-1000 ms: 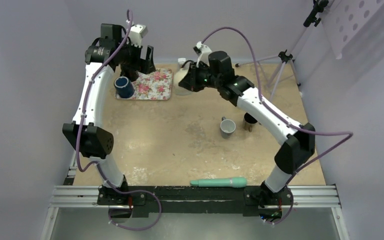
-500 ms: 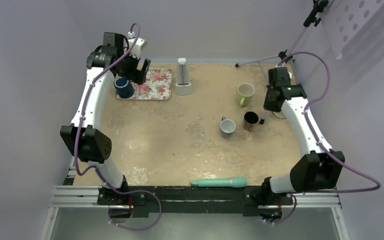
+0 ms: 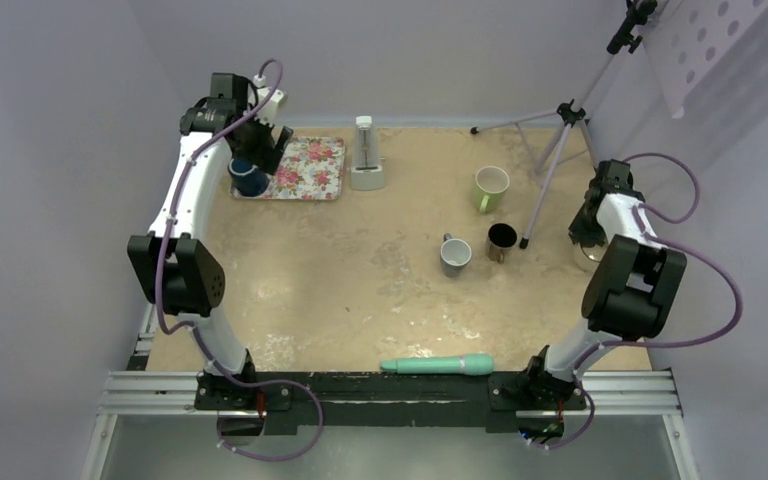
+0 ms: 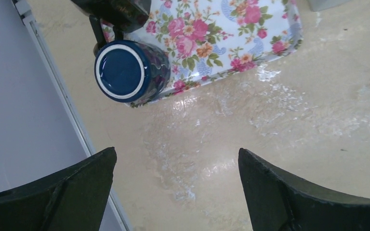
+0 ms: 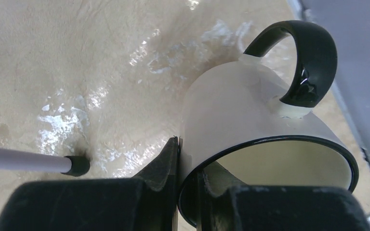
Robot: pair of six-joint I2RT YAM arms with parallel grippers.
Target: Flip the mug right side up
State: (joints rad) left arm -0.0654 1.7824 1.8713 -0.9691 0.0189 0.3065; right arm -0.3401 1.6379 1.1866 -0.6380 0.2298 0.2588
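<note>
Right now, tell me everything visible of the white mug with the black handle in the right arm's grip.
The glossy white mug has a thin black rim, a black loop handle and a pale, seemingly empty inside; perhaps enamel. Its mouth faces the wrist camera, handle uppermost in that view. The right gripper pinches its wall at the rim, one of the jaws inside, one outside. It is over the sandy table near the right edge; whether it touches cannot be told.
</note>
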